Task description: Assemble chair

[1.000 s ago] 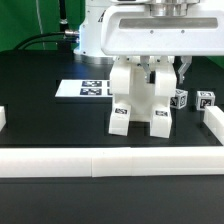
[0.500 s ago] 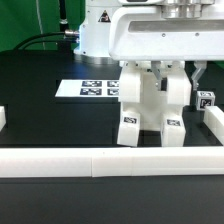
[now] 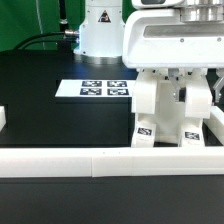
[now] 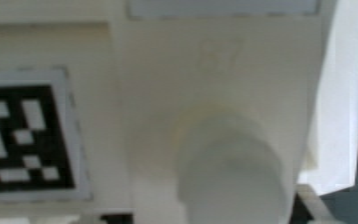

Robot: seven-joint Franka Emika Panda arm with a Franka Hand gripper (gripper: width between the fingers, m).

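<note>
Tool: the gripper (image 3: 183, 86) is hanging under the big white arm head on the exterior view's right. Its fingers are closing around the top of the chair and gripping it.
Task thing: the chair (image 3: 160, 105) is standing upright directly below the gripper, towards the exterior view's right. It is made of chunky white slabs and posts.
Chair tags: two black-and-white tags are showing low on the front posts, one at (image 3: 145, 133) and one at (image 3: 192, 136).
Chair feet: they are sitting just behind the front rail (image 3: 90, 160). Whether they are touching the table I cannot tell.
Table: the black table (image 3: 50, 125) is carrying everything.
Marker board: the marker board (image 3: 95, 89) is lying flat on the table, towards the exterior view's left of the chair and apart from it.
Robot base: the robot base (image 3: 100, 25) is standing at the back, behind the marker board.
Wrist view: the chair's white surface (image 4: 194, 90) is filling the frame very close up. A tag (image 4: 19, 135) is showing at one edge, and everything is blurred.
</note>
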